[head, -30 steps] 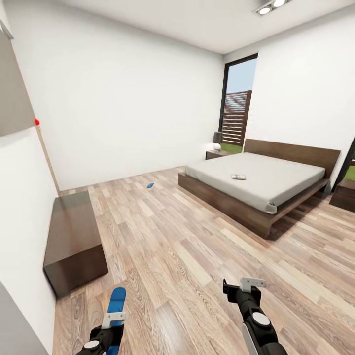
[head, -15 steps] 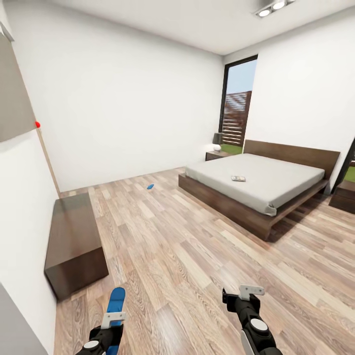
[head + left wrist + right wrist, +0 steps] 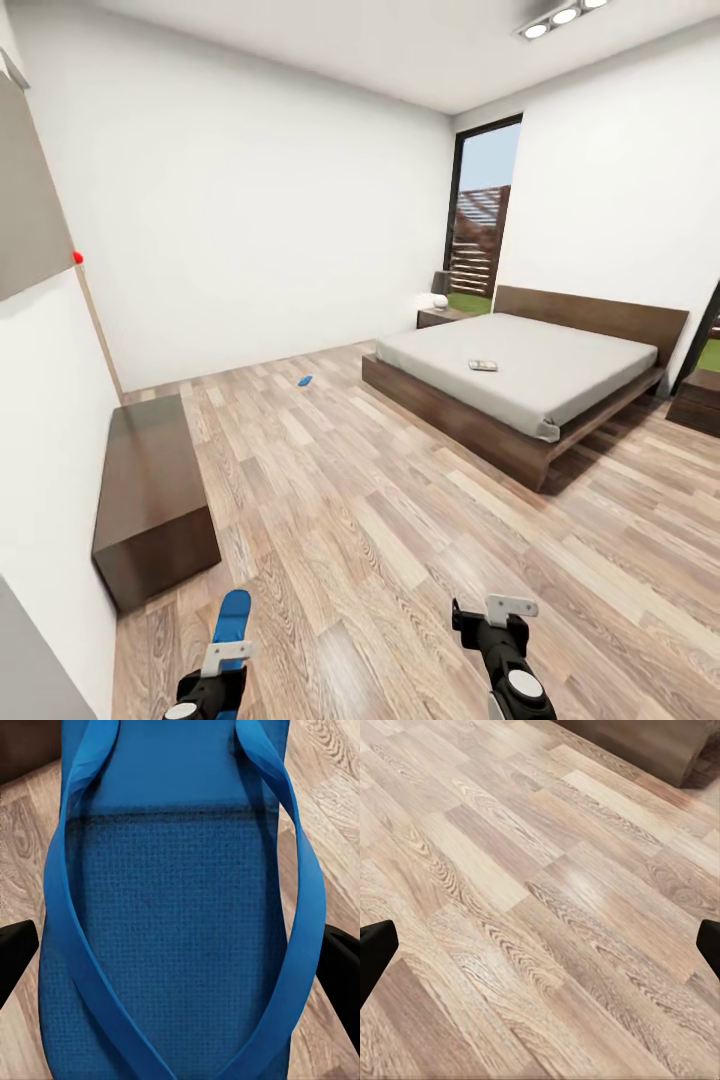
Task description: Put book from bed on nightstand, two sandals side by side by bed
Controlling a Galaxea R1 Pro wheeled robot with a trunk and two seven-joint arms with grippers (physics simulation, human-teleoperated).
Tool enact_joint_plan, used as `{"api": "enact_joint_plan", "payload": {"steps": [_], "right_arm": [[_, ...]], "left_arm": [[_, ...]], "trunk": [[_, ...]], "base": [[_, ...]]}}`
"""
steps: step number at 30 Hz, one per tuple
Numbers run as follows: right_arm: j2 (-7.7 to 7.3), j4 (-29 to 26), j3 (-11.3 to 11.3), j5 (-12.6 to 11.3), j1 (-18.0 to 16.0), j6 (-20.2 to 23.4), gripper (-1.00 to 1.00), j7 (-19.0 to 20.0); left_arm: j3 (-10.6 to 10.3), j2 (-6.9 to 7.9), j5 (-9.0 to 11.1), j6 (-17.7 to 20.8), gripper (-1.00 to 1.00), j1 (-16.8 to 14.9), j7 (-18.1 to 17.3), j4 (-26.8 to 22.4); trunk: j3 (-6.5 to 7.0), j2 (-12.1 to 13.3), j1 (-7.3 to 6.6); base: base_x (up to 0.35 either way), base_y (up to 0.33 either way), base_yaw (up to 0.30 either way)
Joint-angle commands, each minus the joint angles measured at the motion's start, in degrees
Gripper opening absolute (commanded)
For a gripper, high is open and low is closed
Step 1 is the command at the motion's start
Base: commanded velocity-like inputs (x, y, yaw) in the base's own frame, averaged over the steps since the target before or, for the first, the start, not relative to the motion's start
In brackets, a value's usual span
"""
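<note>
White walls and a wood-plank floor [image 3: 380,520] make up the bedroom, with a tall black-framed window [image 3: 480,225] in the far corner showing a slatted brown fence and a strip of grass.

Against the far right wall stands the large low bed [image 3: 520,375], a dark-brown wooden frame and headboard under a plain light-grey mattress. Along the left wall sits a long low dark-brown cabinet [image 3: 150,495] with a glossy top.

Two low dark-brown wooden nightstands flank the bed's head: the far nightstand [image 3: 440,316] by the window carries a small lamp, and the near nightstand [image 3: 700,395] shows at the picture's right edge.

On the mattress, near its middle, lies the small thin book [image 3: 483,365], flat, well apart from both nightstands.

One flat bright-blue sandal [image 3: 176,907] is clamped in the left gripper [image 3: 228,660]; in the head view its sole juts forward beyond the fingers, low at the left, above the floor. The left wrist view shows the textured blue sole and both straps up close, with a black fingertip at each side of it.

The other blue sandal [image 3: 305,380] lies far off on the floor, between the left-hand cabinet and the foot of the bed, touching neither.

The right gripper [image 3: 505,612] hangs over bare planks at the lower right with its jaws apart and nothing between them; the right wrist view shows its two black fingertips [image 3: 375,952] wide at either edge above the floor.
</note>
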Motion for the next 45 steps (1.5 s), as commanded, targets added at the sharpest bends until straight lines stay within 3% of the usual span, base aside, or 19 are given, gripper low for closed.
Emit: {"api": "enact_joint_plan", "payload": {"steps": [1,16,20,33,45], "right_arm": [[-0.05,0.52,0.18,-0.18,-0.07,-0.13,1.0,-0.39],[-0.05,1.79,0.24,-0.29,-0.12,-0.88,1.0,-0.39],[-0.23,4.68,-0.09,-0.45,-0.08,-1.11,1.0,-0.39],[-5.04,15.0,-0.25,-0.85,0.25,-1.76,1.0,-0.33],[-6.84,22.33,-0.09,-0.87,4.14,-1.9,1.0,-0.26]], "left_arm": [[-0.51,0.01,0.53,-0.31,-1.0,0.07,0.19,0.14],[-0.44,-0.04,0.7,-0.88,-1.0,2.01,0.19,0.25],[-0.43,-0.06,0.71,-0.88,-1.0,2.14,0.19,0.24],[-0.43,-0.03,0.71,-0.88,-1.0,2.27,0.22,0.3],[-0.43,-0.03,0.67,-0.9,-1.0,2.29,0.27,0.31]], "trunk": [[0.12,0.38,-0.23],[2.82,6.4,-3.52],[3.54,8.0,-4.4],[5.87,13.22,-7.26],[8.02,18.03,-9.89]], "base": [[0.0,0.0,0.0],[0.0,0.0,0.0],[0.0,0.0,0.0],[0.0,0.0,0.0],[0.0,0.0,0.0]]}}
